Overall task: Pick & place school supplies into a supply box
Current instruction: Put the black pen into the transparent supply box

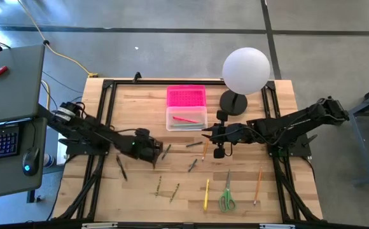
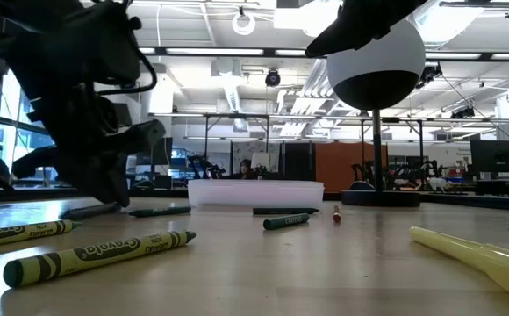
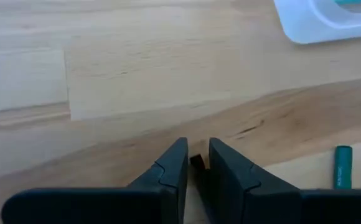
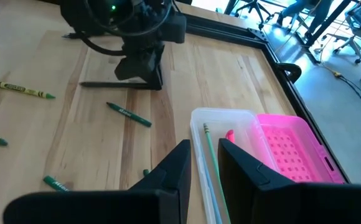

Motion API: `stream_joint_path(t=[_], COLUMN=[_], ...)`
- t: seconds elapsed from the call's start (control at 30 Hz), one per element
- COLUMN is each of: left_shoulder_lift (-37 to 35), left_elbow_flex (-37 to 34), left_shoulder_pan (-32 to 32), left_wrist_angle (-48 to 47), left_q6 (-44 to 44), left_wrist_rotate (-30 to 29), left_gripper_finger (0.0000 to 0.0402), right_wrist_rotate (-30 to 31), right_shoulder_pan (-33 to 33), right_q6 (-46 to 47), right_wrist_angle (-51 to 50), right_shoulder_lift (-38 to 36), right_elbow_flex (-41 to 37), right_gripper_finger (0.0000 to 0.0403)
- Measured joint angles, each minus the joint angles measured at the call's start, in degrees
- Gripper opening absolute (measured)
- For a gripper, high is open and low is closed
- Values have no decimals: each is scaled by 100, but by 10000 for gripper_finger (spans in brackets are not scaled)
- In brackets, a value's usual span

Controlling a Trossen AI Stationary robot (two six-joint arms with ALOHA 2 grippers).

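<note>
The supply box [image 1: 186, 124] is clear, with its pink lid [image 1: 186, 97] lying open at the far centre. It holds a red pen [image 1: 184, 118] and a green pencil [image 4: 208, 152]. My left gripper [image 1: 158, 154] is down at the table, left of the box and part open around a dark pen [image 1: 167, 149]. My right gripper [image 1: 205, 133] hangs high by the box's near right corner, with its fingers [image 4: 183, 155] a little apart and nothing between them. Green-handled scissors [image 1: 227, 198], a yellow pen [image 1: 206, 194], two orange pencils [image 1: 258, 184] [image 1: 205, 149] and several crayons [image 2: 96, 254] lie flat on the wood. My left gripper has the dark pen near its far end [image 3: 197, 163], between its two fingers [image 3: 174, 165]. The fingers slant down from the table's left and lie across the pen. The pen [image 4: 106, 84] stays about level at the table top, its long near part reaching toward the near edge. I cannot tell whether it is clear of the wood.
A white globe lamp [image 1: 245, 70] on a black base [image 1: 233, 102] stands right of the box, behind my right arm. A second dark pen [image 1: 121, 168] lies near my left arm. A black frame [image 1: 108, 89] borders the table, and a desk with a keyboard [image 1: 0, 137] stands at the left.
</note>
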Motion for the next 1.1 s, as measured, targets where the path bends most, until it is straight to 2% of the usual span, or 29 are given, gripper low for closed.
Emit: stream_joint_path(t=[0.1, 0.27, 0.5, 0.67, 0.97, 1.1], left_shoulder_lift=[0, 0, 53, 164, 185, 390], left_elbow_flex=[294, 827, 1081, 1081, 1081, 1081], left_shoulder_pan=[102, 135, 75, -130, -745, -942], left_wrist_angle=[-422, -1104, -1117, -1115, -1377, -1307], left_q6=[30, 64, 73, -179, -1127, -1155], left_wrist_rotate=[212, 246, 384, 604, 307, -294], left_gripper_finger=[97, 97, 97, 97, 97, 97], right_wrist_rotate=[0, 0, -8, -239, -238, -238], right_shoulder_pan=[0, 0, -1, -2, -2, -2], right_q6=[-41, -53, -93, -93, -93, -93], right_wrist_angle=[0, -3, -9, -8, -2, -1], right_shoulder_lift=[0, 0, 0, 0, 0, 0], right_elbow_flex=[0, 0, 0, 0, 0, 0], right_gripper_finger=[59, 59, 59, 59, 59, 59])
